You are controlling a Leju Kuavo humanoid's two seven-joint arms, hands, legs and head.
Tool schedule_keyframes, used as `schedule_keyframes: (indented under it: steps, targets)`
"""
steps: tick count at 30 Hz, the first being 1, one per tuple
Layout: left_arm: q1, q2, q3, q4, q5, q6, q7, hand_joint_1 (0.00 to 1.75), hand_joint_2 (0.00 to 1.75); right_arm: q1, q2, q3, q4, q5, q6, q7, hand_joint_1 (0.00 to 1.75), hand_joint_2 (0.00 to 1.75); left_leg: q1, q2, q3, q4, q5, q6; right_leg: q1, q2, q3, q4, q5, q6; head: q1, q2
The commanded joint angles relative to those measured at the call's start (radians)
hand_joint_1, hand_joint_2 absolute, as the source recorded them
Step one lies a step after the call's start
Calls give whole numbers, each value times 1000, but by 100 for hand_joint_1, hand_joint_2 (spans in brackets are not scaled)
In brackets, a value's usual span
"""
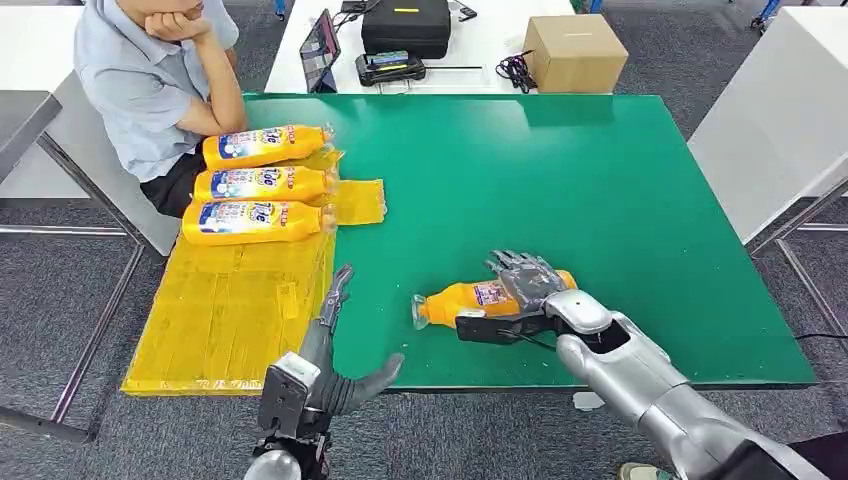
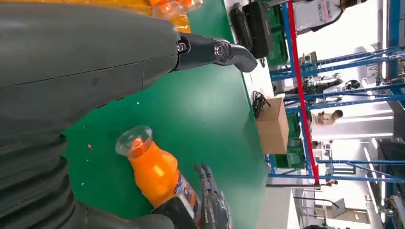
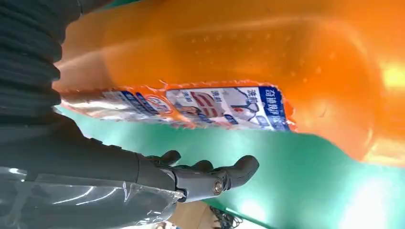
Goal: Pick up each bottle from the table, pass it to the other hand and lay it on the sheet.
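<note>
The surface [image 1: 600,190] has a matt green covering that looks smooth, with only soft reflections. The yellow sheet [image 1: 230,310] looks like thin glossy plastic film, wrinkled and a little translucent. The orange bottle [image 1: 470,300] is translucent glossy plastic with a clear cap [image 2: 133,140] and a shiny printed label [image 3: 191,106]. The three yellow bottles [image 1: 255,183] on the sheet are opaque glossy plastic. The right robot hand [image 1: 525,285] has dark, slightly shiny fingers; its arm [image 1: 640,385] is smooth silver metal with a satin shine. The left robot hand [image 1: 335,350] has a matt grey ribbed cover [image 2: 33,181]. The box [image 1: 575,52] is matt brown cardboard. The floor [image 1: 60,300] looks like rough grey carpet.
</note>
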Motion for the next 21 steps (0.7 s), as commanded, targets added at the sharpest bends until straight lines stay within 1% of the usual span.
schedule_keyframes:
  steps: [1,5,7,9,10,11,12,14,15,18,19,20,21]
  targets:
    - [-11,27,9,12,-7,1,0,0,175,-28,-24,33,-25,-17,10,-13,0,175,1,3,4,1,-3,-2,1,2,4,1,-2,-3,0,0]
    - [-7,30,4,14,-11,-2,0,0,175,-4,-45,32,-35,-31,15,-21,0,175,1,0,3,-1,-1,-1,1,0,3,-1,-1,-2,0,0]
    - [-7,30,4,14,-11,-2,0,0,175,-4,-45,32,-35,-31,15,-21,0,175,1,1,4,0,-2,-2,1,0,4,0,-2,-2,0,0]
    - [-7,30,4,14,-11,-2,0,0,175,-4,-45,32,-35,-31,15,-21,0,175,0,1,2,-1,0,-1,0,0,1,0,0,-1,0,0]
    - [-5,30,3,12,-12,-2,0,0,175,-3,-46,32,-39,-31,14,-21,0,175,1,2,4,0,-2,-2,1,1,3,0,-1,-2,0,0]
    - [-5,31,2,11,-13,-3,1,0,175,1,-50,32,-45,-32,13,-22,0,175,0,1,2,0,-1,-1,0,1,2,0,-1,-2,0,0]
    - [-2,32,3,9,-15,-4,3,0,175,6,-61,35,-58,-35,16,-24,0,175,1,2,4,0,-2,-2,1,1,4,0,-1,-3,0,0]
    - [0,32,3,9,-15,-4,3,0,175,8,-68,36,-63,-35,15,-24,0,175,0,1,2,-1,-1,-1,0,0,2,0,-1,-1,0,0]
    - [5,34,2,3,-17,-8,7,0,175,16,-92,40,-95,-34,19,-23,0,175,1,2,4,0,-2,-2,1,1,4,0,-2,-3,0,0]
    - [17,38,1,-6,-15,-12,11,0,175,23,-125,39,-135,-30,19,-20,0,175,0,0,3,0,-1,-1,0,0,2,0,-1,-2,0,0]
    - [19,38,1,-7,-13,-13,13,0,175,28,-132,37,-148,-31,20,-16,0,175,1,2,5,1,-3,-2,1,1,5,1,-3,-3,0,0]
    - [21,39,-1,-7,-12,-13,15,0,175,31,-139,36,-158,-31,21,-14,0,175,0,1,3,0,-1,-1,0,0,2,0,-1,-2,0,0]
    - [21,39,-1,-7,-12,-13,15,0,175,31,-139,36,-158,-31,21,-14,0,175,1,1,4,0,-2,-2,1,1,4,0,-2,-2,0,0]
